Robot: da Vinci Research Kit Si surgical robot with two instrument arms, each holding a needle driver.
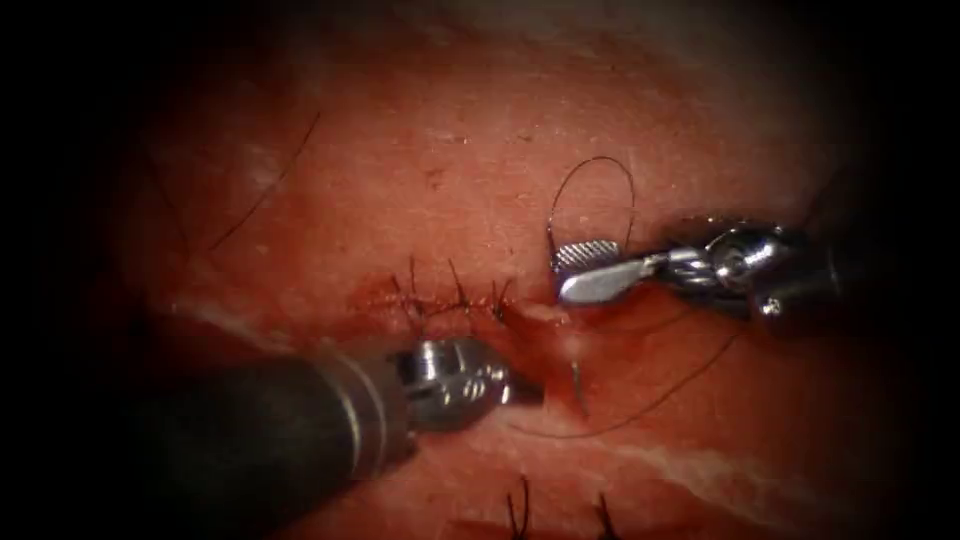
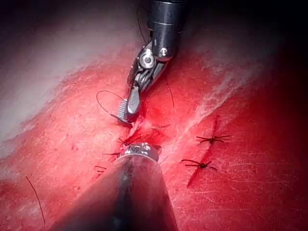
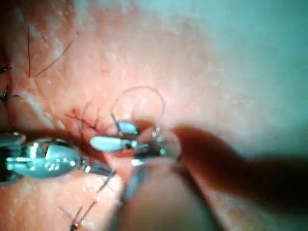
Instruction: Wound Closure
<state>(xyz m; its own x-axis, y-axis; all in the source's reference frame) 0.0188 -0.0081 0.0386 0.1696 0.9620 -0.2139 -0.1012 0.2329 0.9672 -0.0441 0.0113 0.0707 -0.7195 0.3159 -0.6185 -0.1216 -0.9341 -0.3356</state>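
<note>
The cut (image 1: pixel 540 318) runs across the tissue (image 1: pixel 430 170), with several dark stitches (image 1: pixel 450 295) along its left stretch and a gap at its right end. A short grey piece of the needle (image 1: pixel 578 386) stands out of the tissue just below that gap. My left tool (image 1: pixel 530 392) comes in from the lower left, jaws shut, its tip a little left of the needle and holding nothing I can make out. My right tool (image 1: pixel 561 275) hovers over the gap with jaws open and empty. Thread (image 1: pixel 592 190) loops above it, and more thread (image 1: pixel 650 400) trails below the cut.
A second stitched cut (image 2: pixel 207 151) lies beside this one; its knots (image 1: pixel 520 505) show at the lower edge of the endoscope view. Loose thread (image 1: pixel 265 190) lies on the tissue at upper left. Red fluid (image 1: pixel 600 345) wets the tissue around the gap.
</note>
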